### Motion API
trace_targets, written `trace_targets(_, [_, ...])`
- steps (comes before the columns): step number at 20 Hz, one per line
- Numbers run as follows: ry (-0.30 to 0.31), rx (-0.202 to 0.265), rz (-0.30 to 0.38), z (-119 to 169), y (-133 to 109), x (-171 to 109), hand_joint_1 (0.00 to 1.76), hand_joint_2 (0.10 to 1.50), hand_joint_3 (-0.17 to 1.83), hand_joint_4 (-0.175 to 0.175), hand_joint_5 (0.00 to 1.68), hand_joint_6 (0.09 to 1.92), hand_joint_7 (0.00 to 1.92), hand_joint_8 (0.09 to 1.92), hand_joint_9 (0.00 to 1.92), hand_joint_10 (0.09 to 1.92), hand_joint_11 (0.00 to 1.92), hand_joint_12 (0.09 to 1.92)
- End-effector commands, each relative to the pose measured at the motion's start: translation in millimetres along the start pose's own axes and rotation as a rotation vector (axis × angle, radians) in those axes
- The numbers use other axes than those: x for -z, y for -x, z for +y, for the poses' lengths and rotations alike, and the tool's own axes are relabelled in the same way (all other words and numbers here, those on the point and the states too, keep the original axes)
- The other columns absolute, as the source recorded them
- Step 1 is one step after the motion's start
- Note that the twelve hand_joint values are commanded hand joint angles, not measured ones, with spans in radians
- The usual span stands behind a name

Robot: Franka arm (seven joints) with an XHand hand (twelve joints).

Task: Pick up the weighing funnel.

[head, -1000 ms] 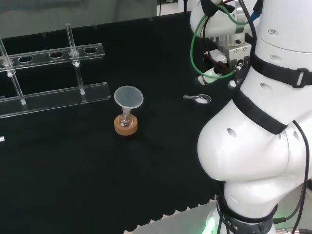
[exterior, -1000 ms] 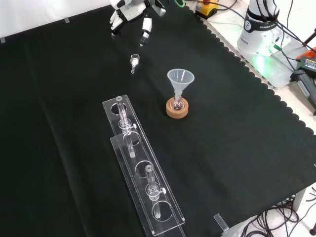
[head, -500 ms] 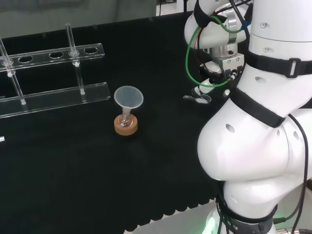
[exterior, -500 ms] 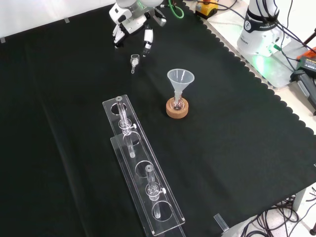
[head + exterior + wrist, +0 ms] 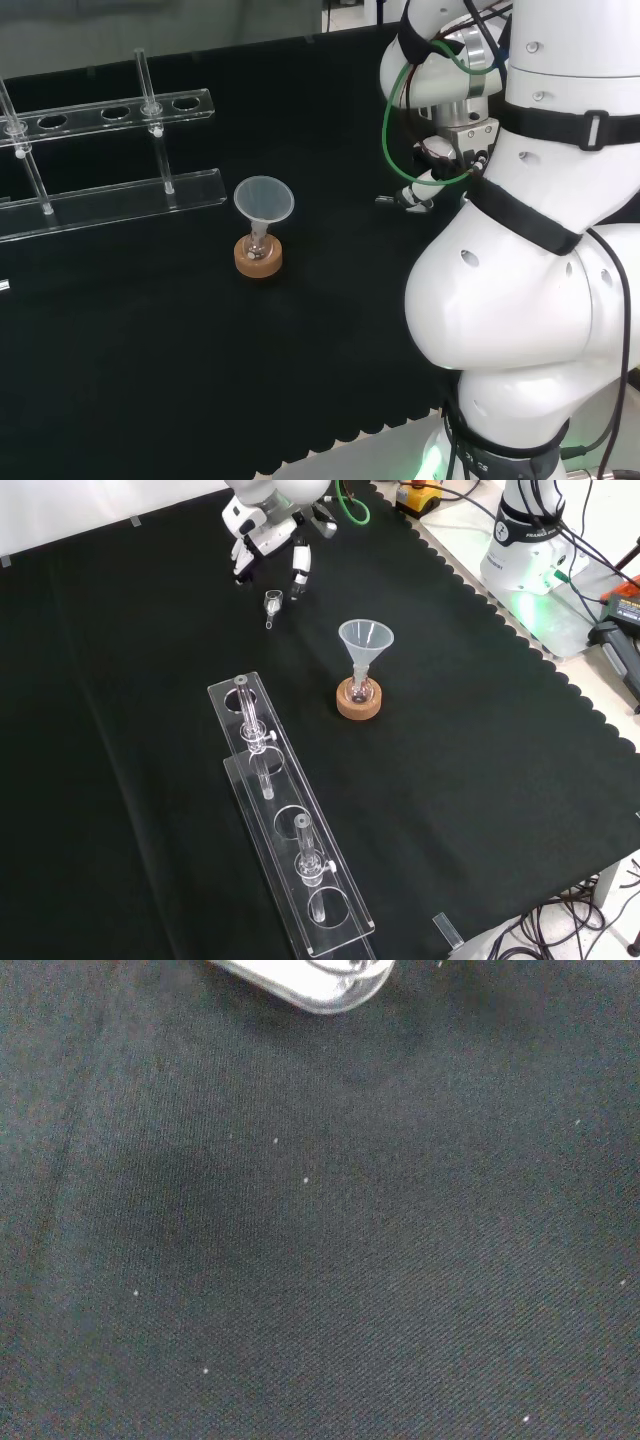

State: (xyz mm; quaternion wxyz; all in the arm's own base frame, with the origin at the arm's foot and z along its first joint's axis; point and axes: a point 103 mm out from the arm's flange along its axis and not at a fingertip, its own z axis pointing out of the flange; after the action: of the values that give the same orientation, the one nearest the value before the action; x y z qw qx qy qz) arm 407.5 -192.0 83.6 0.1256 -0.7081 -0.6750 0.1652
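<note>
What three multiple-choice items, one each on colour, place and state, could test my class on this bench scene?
1. What colour is the ring stand under the big clear cone-shaped funnel?
A) red
B) cork brown
C) blue

2. Where is the small clear scoop-shaped weighing funnel?
A) lying on the black cloth by the fingertips of the black and white hand
B) inside the big funnel
C) lifted off the cloth

3. How is the hand?
A) curled round the big funnel
B) shut, holding nothing
C) open

Key:
1 B, the ring is plainly brown cork.
2 A, the front view shows it on the cloth.
3 C, its fingers are half bent but apart.
</note>
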Motion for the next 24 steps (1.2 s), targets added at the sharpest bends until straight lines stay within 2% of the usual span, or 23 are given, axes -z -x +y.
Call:
trace_targets(1, [-0.029,0.013,-0.023,5.6,-6.6,-9.4,0.47,0.71,0.32,-0.129,0.44,0.65,0.51,0.79,0.62,0.74,0.48,1.37])
trace_targets(10, [-0.050,0.002,-0.047,5.3,-15.8,-14.6,0.47,0.71,0.32,-0.130,0.44,0.65,0.52,0.80,0.62,0.74,0.48,1.37])
trace_targets(13, [-0.047,0.003,-0.047,4.7,-15.7,-15.8,0.47,0.71,0.32,-0.128,0.47,0.66,0.58,0.81,0.65,0.75,0.49,1.36])
trace_targets(20, [-0.041,0.001,-0.049,3.9,-15.5,-17.0,0.48,0.70,0.34,-0.134,0.53,0.88,0.82,0.89,0.86,0.71,0.60,1.30])
trace_targets(24, [-0.037,0.005,-0.046,3.7,-15.3,-17.3,0.48,0.70,0.36,-0.135,0.54,1.02,0.89,0.95,0.95,0.72,0.65,1.27])
